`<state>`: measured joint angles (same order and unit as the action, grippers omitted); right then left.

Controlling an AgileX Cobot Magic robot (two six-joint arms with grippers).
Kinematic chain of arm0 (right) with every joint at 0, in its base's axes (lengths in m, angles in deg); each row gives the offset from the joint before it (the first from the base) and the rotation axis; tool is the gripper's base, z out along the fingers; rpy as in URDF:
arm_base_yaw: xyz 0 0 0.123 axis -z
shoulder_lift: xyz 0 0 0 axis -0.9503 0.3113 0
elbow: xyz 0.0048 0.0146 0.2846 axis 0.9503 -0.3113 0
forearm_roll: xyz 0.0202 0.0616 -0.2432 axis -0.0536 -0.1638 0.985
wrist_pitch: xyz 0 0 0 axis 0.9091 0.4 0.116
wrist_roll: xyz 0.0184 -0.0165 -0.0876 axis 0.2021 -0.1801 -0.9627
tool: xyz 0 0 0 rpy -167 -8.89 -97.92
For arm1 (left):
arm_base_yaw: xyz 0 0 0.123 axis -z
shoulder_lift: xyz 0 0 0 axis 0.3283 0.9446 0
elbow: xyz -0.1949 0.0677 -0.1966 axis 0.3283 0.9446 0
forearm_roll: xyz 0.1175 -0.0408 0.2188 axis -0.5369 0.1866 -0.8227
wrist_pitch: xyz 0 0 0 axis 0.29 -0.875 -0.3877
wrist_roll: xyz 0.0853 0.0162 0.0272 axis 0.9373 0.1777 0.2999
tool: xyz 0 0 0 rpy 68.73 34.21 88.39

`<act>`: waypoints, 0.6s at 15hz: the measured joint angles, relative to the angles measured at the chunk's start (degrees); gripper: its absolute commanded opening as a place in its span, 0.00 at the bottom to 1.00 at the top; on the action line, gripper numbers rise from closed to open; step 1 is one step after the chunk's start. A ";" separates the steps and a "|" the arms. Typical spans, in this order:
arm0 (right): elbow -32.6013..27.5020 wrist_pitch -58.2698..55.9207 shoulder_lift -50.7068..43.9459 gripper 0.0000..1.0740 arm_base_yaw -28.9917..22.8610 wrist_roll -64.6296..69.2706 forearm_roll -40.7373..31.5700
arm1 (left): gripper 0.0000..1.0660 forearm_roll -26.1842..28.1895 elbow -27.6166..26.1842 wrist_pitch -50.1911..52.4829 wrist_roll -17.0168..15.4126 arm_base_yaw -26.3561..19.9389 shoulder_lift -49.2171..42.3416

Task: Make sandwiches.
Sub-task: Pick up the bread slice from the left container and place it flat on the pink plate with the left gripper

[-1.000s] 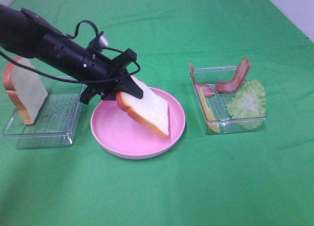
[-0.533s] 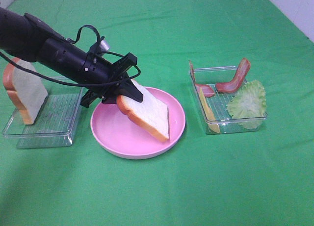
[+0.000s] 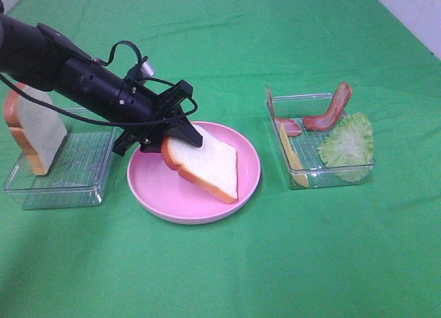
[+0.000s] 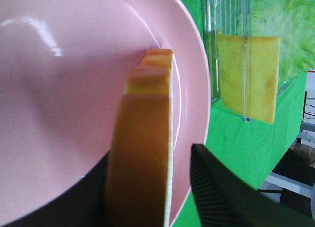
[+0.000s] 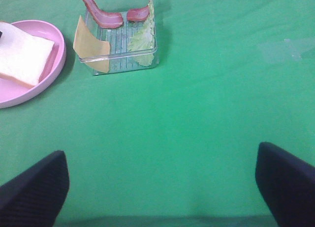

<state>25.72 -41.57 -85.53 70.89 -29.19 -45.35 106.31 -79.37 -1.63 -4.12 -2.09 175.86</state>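
the left gripper (image 3: 172, 140), at the end of the black arm reaching in from the left, sits over the left side of the round pink plate (image 3: 176, 197). its jaws are a little apart around the crust end of a white toy bread slice with orange-brown crust (image 3: 207, 163). in the left wrist view one black ribbed finger (image 4: 221, 187) stands clear of the crust, with plate and green showing in the gap, so the slice is not pinched. the other finger is only a dark blur beside the slice, and i cannot tell whether it touches. the bread slice lies on the plate, its far end down near the right rim and its gripper end slightly raised.

a second white bread slice (image 3: 38, 132) stands on edge in the clear plastic tray on the left (image 3: 76, 183), just beside the plate. the clear plastic tray on the right (image 3: 324, 174) holds a yellow cheese square (image 3: 289, 156) leaning at its left wall, red-brown bacon strips (image 3: 331, 111) at the back – one curling up above the rim – and a green lettuce leaf (image 3: 348, 144) draped over its right side.

the right gripper (image 5: 161, 185) is spread wide with nothing between its fingers, over bare green cloth (image 5: 197, 113), well apart from the right tray.
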 measured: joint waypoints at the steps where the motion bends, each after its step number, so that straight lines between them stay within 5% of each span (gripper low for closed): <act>1: 0.00 0.00 0.00 0.92 0.00 0.00 0.00 | 0.57 -0.23 0.00 0.00 -0.46 0.00 0.00; 3: 0.00 0.00 0.00 0.92 0.00 0.00 0.00 | 0.63 -2.41 0.00 -0.11 -2.69 0.00 -0.34; 4: 0.00 0.00 0.00 0.92 0.00 0.00 0.00 | 0.72 -7.10 0.00 -0.17 -5.61 0.00 -2.18; 9: 0.00 0.00 0.00 0.92 0.00 0.00 0.00 | 0.83 -28.48 0.00 -2.75 -16.79 0.00 -9.05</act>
<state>25.72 -41.57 -85.53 70.89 -29.19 -45.35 77.84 -79.37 -4.38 -20.91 -2.09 166.80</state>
